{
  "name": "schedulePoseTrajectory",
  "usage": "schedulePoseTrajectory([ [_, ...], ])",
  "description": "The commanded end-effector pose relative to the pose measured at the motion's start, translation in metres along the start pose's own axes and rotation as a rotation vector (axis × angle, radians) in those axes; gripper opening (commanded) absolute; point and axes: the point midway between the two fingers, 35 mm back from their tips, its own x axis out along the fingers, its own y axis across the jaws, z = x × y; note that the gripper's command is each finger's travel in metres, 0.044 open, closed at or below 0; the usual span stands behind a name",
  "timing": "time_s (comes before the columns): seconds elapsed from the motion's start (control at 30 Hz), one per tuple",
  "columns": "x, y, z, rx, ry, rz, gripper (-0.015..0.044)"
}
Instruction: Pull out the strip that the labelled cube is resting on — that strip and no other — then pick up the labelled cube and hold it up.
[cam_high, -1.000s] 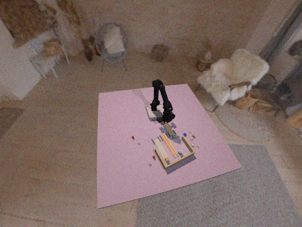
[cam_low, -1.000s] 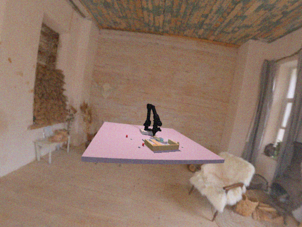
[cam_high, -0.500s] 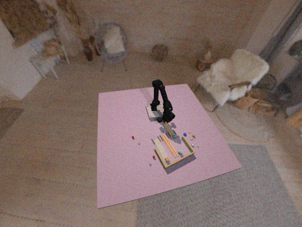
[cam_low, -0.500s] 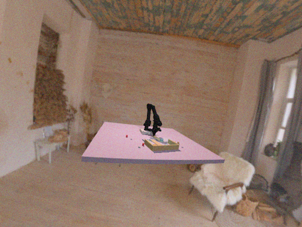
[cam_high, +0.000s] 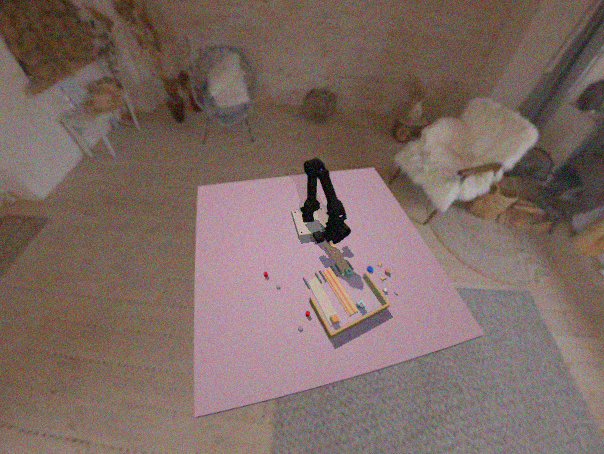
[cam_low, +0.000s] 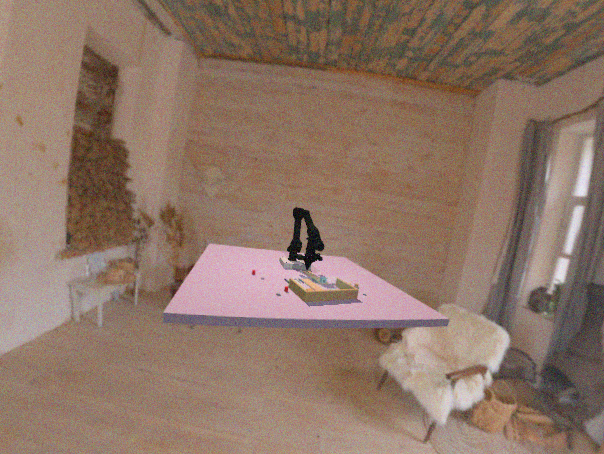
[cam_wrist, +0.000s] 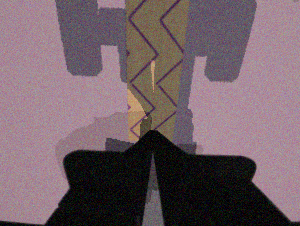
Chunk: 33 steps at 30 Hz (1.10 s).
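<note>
The olive strip with dark zigzag lines (cam_high: 337, 256) (cam_wrist: 157, 30) lies outside the box, toward the arm's base. My gripper (cam_wrist: 153, 134) is shut, its tips over the strip's near end; I see nothing held between them. A small teal piece (cam_high: 348, 272) (cam_low: 323, 279) shows at the strip's far end; whether it is loose is too small to tell. A teal-and-white cube (cam_high: 361, 304), which looks like the labelled one, sits inside the box beside the orange striped strip (cam_high: 341, 293). An orange cube (cam_high: 334, 318) sits at the far end of the cream strip (cam_high: 321, 299).
The low yellow-walled box (cam_high: 361, 319) (cam_low: 334, 296) is open toward the arm, with dark guide rails (cam_high: 306, 283) at that side. A blue ball (cam_high: 370, 269) and several tiny pieces lie to its right. Two red pieces (cam_high: 266, 274) (cam_high: 308, 314) lie to its left.
</note>
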Motion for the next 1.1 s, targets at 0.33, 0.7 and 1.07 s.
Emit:
schedulePoseTrajectory([
  [0.33, -0.027, 0.000, 0.041, 0.167, -0.020, 0.007, 0.0210],
  [0.7, -0.033, 0.000, 0.087, 0.167, -0.024, 0.007, 0.0440],
  [1.07, -0.040, 0.000, 0.134, 0.167, -0.027, 0.007, 0.0440],
])
